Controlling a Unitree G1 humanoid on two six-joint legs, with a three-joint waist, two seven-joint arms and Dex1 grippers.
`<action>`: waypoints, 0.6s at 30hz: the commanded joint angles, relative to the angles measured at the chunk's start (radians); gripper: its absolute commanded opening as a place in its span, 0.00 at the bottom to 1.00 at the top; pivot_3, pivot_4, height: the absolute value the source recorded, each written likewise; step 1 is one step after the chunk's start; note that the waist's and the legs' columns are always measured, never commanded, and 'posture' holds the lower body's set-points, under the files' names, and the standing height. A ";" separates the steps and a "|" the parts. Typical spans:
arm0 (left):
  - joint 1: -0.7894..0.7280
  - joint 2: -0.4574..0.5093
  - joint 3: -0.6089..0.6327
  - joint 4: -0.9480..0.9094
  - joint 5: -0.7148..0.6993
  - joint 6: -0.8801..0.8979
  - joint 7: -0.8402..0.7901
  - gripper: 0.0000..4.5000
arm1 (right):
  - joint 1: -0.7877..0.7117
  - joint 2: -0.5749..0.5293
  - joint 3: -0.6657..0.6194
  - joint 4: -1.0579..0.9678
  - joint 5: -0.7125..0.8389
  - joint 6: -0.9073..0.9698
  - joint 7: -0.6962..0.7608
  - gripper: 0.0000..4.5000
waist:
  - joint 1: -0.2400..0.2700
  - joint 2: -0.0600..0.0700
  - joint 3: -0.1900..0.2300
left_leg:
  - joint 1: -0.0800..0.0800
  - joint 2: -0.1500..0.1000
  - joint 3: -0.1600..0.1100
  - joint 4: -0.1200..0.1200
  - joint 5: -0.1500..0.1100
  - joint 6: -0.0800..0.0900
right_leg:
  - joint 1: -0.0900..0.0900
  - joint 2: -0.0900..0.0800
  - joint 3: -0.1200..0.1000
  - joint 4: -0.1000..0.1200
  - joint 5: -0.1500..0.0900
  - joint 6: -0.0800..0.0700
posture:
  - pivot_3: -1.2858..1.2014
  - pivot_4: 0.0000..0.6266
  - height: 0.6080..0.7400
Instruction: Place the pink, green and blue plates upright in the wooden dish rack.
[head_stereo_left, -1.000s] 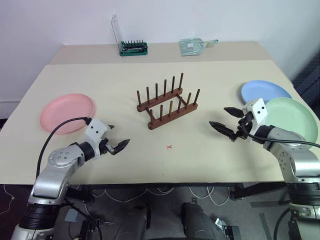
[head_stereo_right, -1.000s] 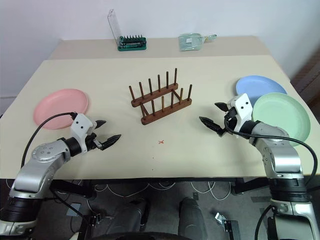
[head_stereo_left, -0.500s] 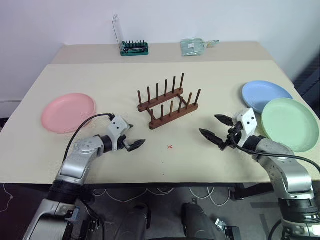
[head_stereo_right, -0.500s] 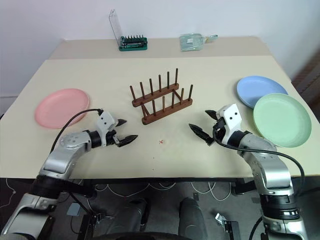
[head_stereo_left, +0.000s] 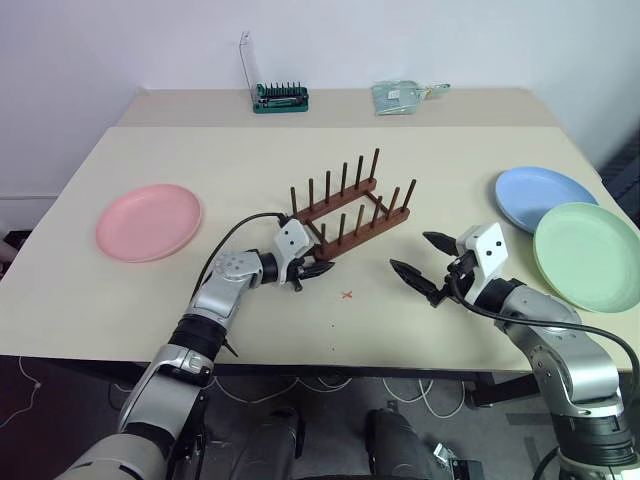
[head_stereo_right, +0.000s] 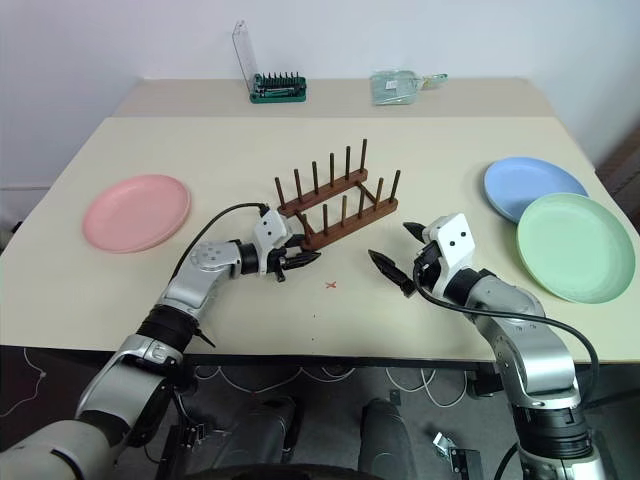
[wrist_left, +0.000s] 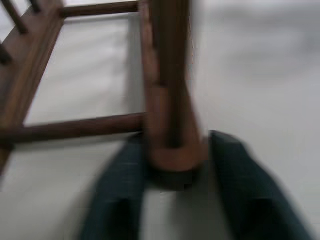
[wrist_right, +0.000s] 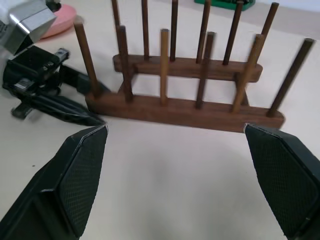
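While my left wrist view shows left fingers (wrist_left: 250, 200) straddling the wooden dish rack (head_stereo_left: 352, 214) rail end, grip uncertain, right gripper (head_stereo_left: 428, 262) gapes wide mid-frame.

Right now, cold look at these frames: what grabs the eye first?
The wooden dish rack at mid-table, with the left gripper at the near end of its front rail; the left wrist view shows that rail end between the two fingers. The right gripper hangs open just right of the rack. All three plates lie flat on the table: the pink plate far left, the blue plate and green plate far right.
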 joint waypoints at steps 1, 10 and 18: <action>0.027 0.016 -0.040 0.025 0.047 -0.019 -0.019 0.17 | 0.005 0.000 -0.012 -0.051 0.012 -0.001 -0.008 1.00 | -0.002 0.001 -0.001 | 0.000 0.000 0.000 0.000 0.000 0.000 | 0.000 0.000 0.000 0.000 0.000 0.000 | 0.52 0.24 1.00; -0.037 0.052 -0.075 0.052 0.027 -0.159 -0.261 0.17 | 0.043 -0.036 -0.023 -0.047 0.021 0.005 0.030 1.00 | -0.005 0.001 -0.001 | 0.000 0.000 0.000 -0.001 0.000 0.000 | -0.001 0.000 0.000 0.000 0.000 0.000 | 0.52 0.24 1.00; -0.165 0.044 -0.058 0.289 0.063 -0.243 -0.266 0.49 | 0.060 -0.031 -0.028 -0.058 0.011 0.000 0.012 1.00 | -0.004 0.000 0.000 | 0.000 0.000 0.000 -0.001 0.000 0.000 | -0.001 0.000 0.000 0.000 0.000 0.001 | 0.52 0.24 1.00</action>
